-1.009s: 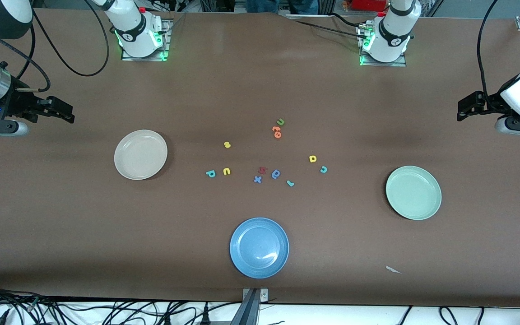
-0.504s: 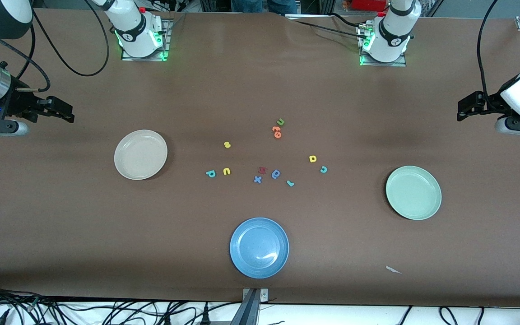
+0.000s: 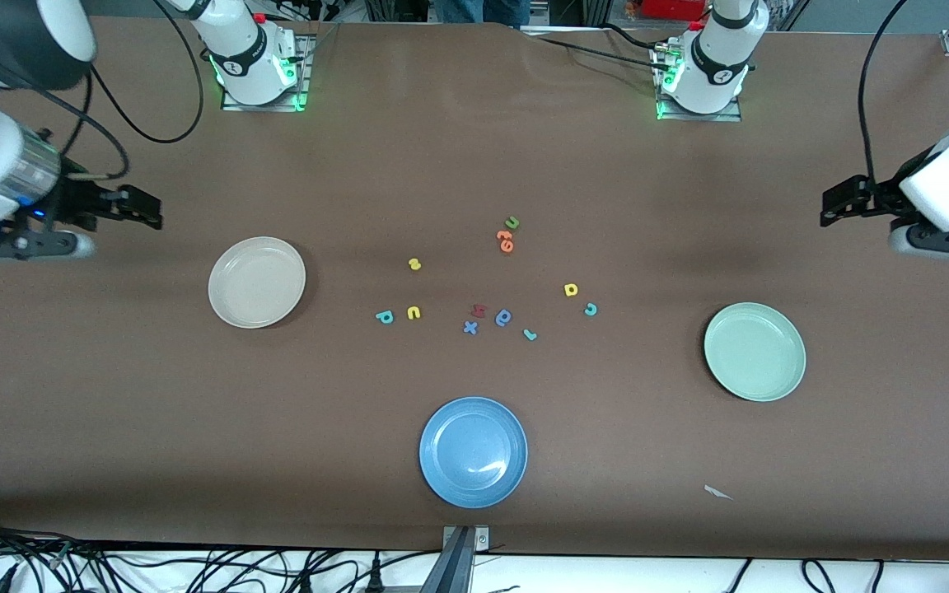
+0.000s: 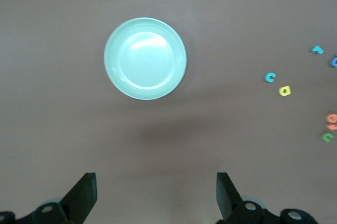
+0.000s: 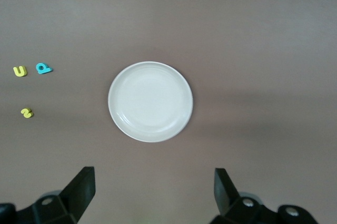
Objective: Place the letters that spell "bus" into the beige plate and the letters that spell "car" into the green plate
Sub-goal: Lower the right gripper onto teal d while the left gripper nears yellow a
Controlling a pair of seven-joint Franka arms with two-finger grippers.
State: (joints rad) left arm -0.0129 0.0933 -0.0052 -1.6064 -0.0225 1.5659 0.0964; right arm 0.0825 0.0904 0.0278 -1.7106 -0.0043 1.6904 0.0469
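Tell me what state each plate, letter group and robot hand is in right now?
Round beige plate: empty.
Round pale green plate: empty.
Round blue plate: empty.
Small foam letters: loose on the table between the plates.
Left gripper: jaws open, holding nothing.
Right gripper: jaws open, holding nothing.
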